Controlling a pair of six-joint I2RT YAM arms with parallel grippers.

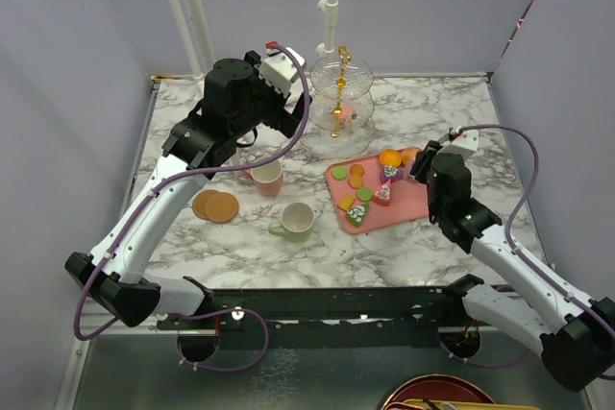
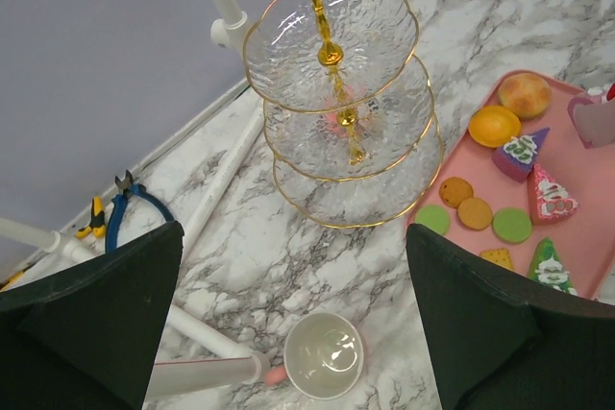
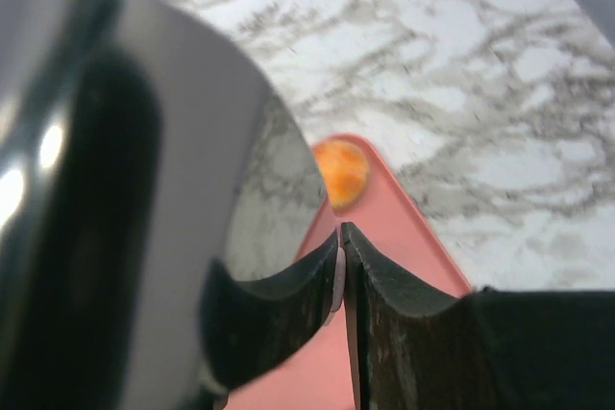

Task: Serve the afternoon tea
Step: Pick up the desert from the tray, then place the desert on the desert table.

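The clear glass three-tier stand [image 1: 340, 103] [image 2: 336, 93] with its gold stem stands at the back of the marble table. My left gripper [image 2: 293, 229] hangs open high above the pink mug [image 2: 325, 354] [image 1: 266, 178], with nothing between its fingers. A pale-green mug [image 1: 296, 221] and two brown coasters [image 1: 215, 205] sit nearer the front. Macarons and cakes [image 2: 512, 225] lie on the pink tray [image 1: 413, 205]. My right gripper [image 3: 341, 237] [image 1: 419, 162] is well above the tray's far corner, its jaws pressed on a thin pale pink sweet [image 3: 335, 280], just short of an orange bun [image 3: 341, 172].
White frame poles [image 2: 219, 184] and blue-handled pliers [image 2: 120, 208] lie at the back left beside the wall. Grey walls close in the table on three sides. A red dish [image 1: 437, 393] sits below the front edge.
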